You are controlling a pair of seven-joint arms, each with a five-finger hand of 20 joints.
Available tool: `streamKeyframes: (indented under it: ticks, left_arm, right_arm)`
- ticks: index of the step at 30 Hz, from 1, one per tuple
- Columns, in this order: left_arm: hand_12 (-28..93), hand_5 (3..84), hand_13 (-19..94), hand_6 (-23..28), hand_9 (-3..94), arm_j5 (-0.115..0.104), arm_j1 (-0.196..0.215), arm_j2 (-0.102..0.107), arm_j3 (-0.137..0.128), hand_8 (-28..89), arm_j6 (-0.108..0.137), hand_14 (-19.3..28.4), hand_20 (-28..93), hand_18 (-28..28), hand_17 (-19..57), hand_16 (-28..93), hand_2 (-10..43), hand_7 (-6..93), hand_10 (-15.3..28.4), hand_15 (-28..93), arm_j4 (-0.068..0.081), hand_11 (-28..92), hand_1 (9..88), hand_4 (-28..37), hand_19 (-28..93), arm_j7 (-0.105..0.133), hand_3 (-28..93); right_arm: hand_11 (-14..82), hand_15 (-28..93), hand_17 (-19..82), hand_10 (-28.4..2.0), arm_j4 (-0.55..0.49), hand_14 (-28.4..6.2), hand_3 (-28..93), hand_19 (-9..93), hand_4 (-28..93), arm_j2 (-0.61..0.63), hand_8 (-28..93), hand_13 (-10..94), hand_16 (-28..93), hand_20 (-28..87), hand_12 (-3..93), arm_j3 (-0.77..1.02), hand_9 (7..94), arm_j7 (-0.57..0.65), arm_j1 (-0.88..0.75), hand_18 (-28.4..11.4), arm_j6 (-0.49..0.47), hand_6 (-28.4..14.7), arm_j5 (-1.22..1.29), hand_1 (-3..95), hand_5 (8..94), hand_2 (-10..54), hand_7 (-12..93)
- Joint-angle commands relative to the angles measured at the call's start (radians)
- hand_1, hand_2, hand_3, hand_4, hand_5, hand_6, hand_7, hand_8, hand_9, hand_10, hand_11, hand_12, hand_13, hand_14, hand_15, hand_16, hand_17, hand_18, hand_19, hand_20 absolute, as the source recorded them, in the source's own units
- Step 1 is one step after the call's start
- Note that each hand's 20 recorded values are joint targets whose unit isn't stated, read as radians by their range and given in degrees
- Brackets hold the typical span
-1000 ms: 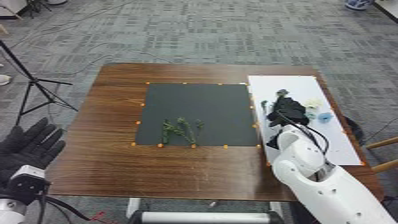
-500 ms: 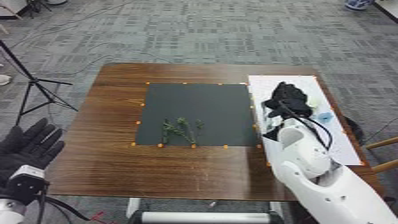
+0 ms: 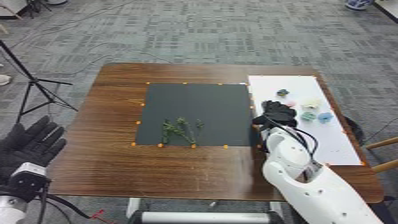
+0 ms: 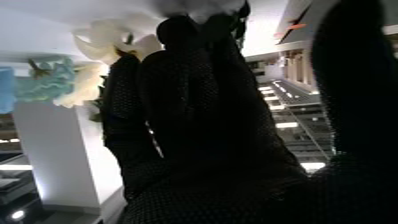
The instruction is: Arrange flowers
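In the head view my right hand (image 3: 278, 114) is low over the white sheet's left edge, beside the black mat (image 3: 195, 102). Green sprigs (image 3: 186, 131) lie near the mat's front edge. On the white sheet (image 3: 306, 142) are a dark bluish bloom (image 3: 282, 92), a pink one (image 3: 290, 104), a cream one (image 3: 311, 104), a teal one (image 3: 308, 116) and a blue one (image 3: 325, 117). The right wrist view has my right hand (image 4: 195, 125) open, thumb apart from the fingers, near a cream flower (image 4: 111, 42) and a teal flower (image 4: 44, 82). My left hand (image 3: 27, 145) rests open, left of the table.
The brown table (image 3: 178, 175) has small orange markers around the mat and sheet. A black tripod (image 3: 34, 80) stands on the floor at the left, and a wooden chair (image 3: 385, 155) is at the right.
My right hand first went farther forward over the sheet, then came back toward the robot and left, uncovering the dark bluish bloom and the other flowers. The left hand has barely moved.
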Motion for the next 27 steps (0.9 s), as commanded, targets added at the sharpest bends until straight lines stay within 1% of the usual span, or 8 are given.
streamKeyframes:
  ticks: [1,3,6,9,13,17,18,27]
  left_arm:
    - [14,39.7,22,8.4,32.4,0.001,0.016,-0.007,0.003,-7,0.003,13.3,12,10.9,-2.8,0,14.7,10.1,13.9,24,-0.004,16,26.8,-27.2,17,-0.002,71]
    - [14,39.6,22,8.4,32.4,0.003,0.012,-0.006,0.004,-7,0.003,13.3,12,10.9,-2.8,0,14.7,10.0,13.9,24,-0.003,16,26.8,-27.2,17,-0.007,71]
    - [14,39.6,22,8.5,32.4,0.004,0.012,-0.008,0.004,-7,0.0,13.3,12,10.9,-2.8,-1,14.7,9.9,13.9,24,-0.003,16,26.8,-27.1,17,-0.009,71]
    - [14,39.6,22,8.5,32.3,0.003,0.018,-0.011,0.001,-7,-0.003,13.3,12,10.9,-2.8,-1,14.3,9.8,13.9,24,-0.005,16,26.9,-26.9,17,-0.009,71]
    - [14,39.6,22,8.4,32.3,0.003,0.018,-0.012,0.003,-7,-0.002,13.3,12,10.9,-2.8,-1,14.0,9.8,13.9,24,-0.006,15,27.2,-26.8,17,-0.006,71]
    - [14,39.5,22,8.5,32.2,0.002,0.023,-0.014,0.0,-7,-0.001,13.2,12,10.9,-2.9,-1,13.8,9.8,13.9,24,-0.006,16,27.4,-26.6,17,-0.005,70]
    - [14,39.5,22,8.4,32.2,0.0,0.028,-0.013,0.001,-7,-0.001,13.3,12,11.0,-2.9,-1,13.7,9.8,13.8,24,-0.008,16,27.5,-26.6,17,0.002,70]
    - [14,39.4,22,8.4,32.1,0.003,0.016,-0.008,0.007,-7,0.0,13.2,12,10.9,-2.8,0,13.6,9.9,13.8,24,-0.004,15,27.6,-26.5,17,-0.004,70]
  right_arm:
    - [30.0,76,29,-17.7,0.074,-17.2,68,80,-28,-0.018,3,59,35,41,30.2,-0.022,69.3,0.023,0.008,-28.4,0.045,-6.5,-0.009,53.3,72.8,-9.5,19]
    - [20.5,74,31,-13.4,0.084,-14.9,64,81,-28,-0.018,11,62,40,41,40.6,-0.025,75.8,0.027,0.008,-28.4,0.055,-4.5,-0.011,61.1,73.8,-9.5,25]
    - [19.8,69,35,-9.2,0.1,-10.4,66,82,-28,-0.017,16,70,46,40,49.3,-0.034,83.1,0.022,0.008,-28.4,0.086,-0.4,-0.027,65.9,74.7,-9.5,38]
    - [20.3,68,36,-8.7,0.095,-9.3,67,83,-28,-0.013,17,72,47,40,50.7,-0.03,85.2,0.01,0.003,-28.4,0.109,0.3,-0.027,66.8,75.7,-9.5,41]
    - [20.4,67,37,-9.1,0.06,-8.8,71,83,-28,0.001,18,73,49,40,53.0,-0.021,85.9,-0.003,-0.007,-28.4,0.204,0.1,-0.046,65.5,77.1,-9.5,42]
    - [20.6,67,37,-9.3,-0.011,-8.7,72,82,-27,0.026,18,74,49,41,54.2,0.005,86.0,-0.12,-0.036,-28.4,0.287,0.1,-0.012,65.1,77.4,-9.5,42]
    - [20.6,67,37,-9.3,-0.026,-8.6,72,82,-27,0.033,18,74,50,41,54.3,0.005,86.0,-0.143,-0.037,-28.4,0.3,0.1,-0.003,65.0,77.4,-9.5,42]
    - [20.7,67,36,-8.9,-0.139,-8.1,73,81,-28,0.068,18,73,51,41,55.3,-0.012,85.7,-0.165,-0.067,-27.9,0.318,0.6,0.007,64.1,76.5,-9.5,43]
